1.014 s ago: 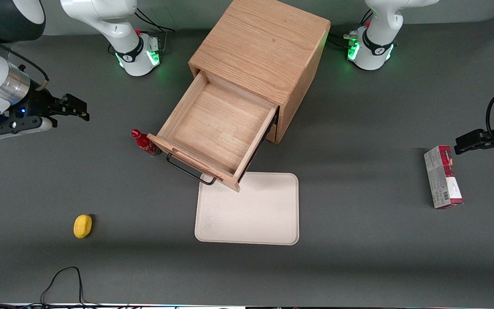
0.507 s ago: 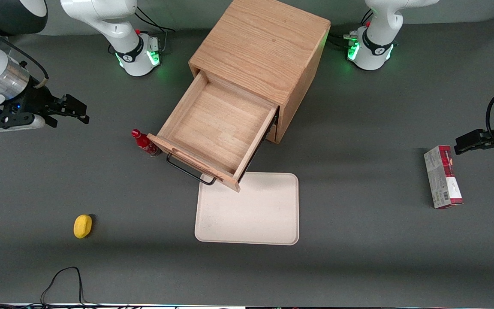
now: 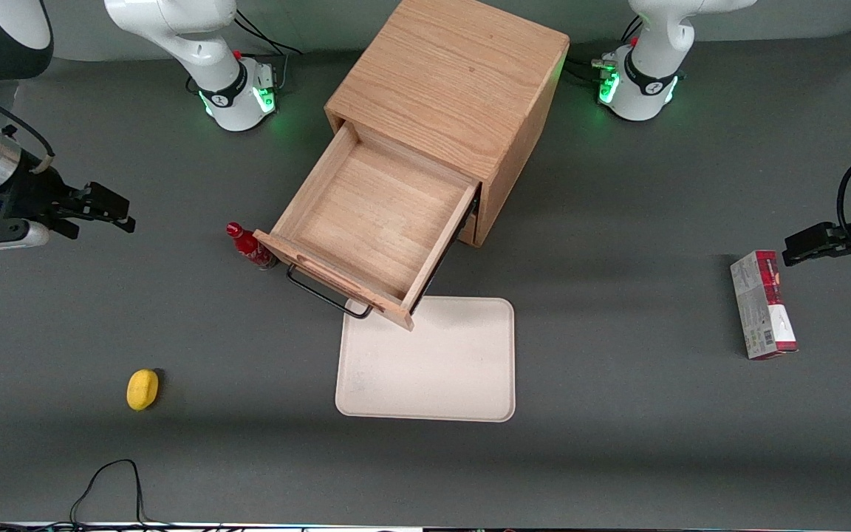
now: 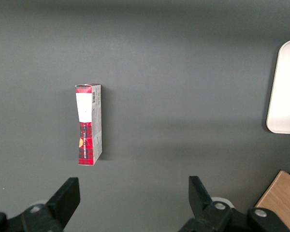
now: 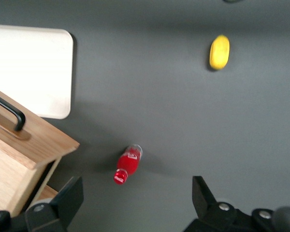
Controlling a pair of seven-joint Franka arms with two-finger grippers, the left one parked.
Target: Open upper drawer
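The pulled-out upper drawer [image 3: 377, 222] hides the lower drawer; the gripper [image 3: 111, 207] arm runs off frame

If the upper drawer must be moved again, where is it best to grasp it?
Probably by the thin black bar handle on the upper drawer front, approached from in front: it stands off the wood. The tool, open, hangs toward the working arm's end.

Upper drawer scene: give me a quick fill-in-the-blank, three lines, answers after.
1. The upper drawer is pulled ____ of the cabinet.
2. The gripper, fingers open, holds ____ and hangs toward the working arm's end of the table.
3. The red bottle stands beside the drawer's ____ panel.

Answers: out; nothing; front
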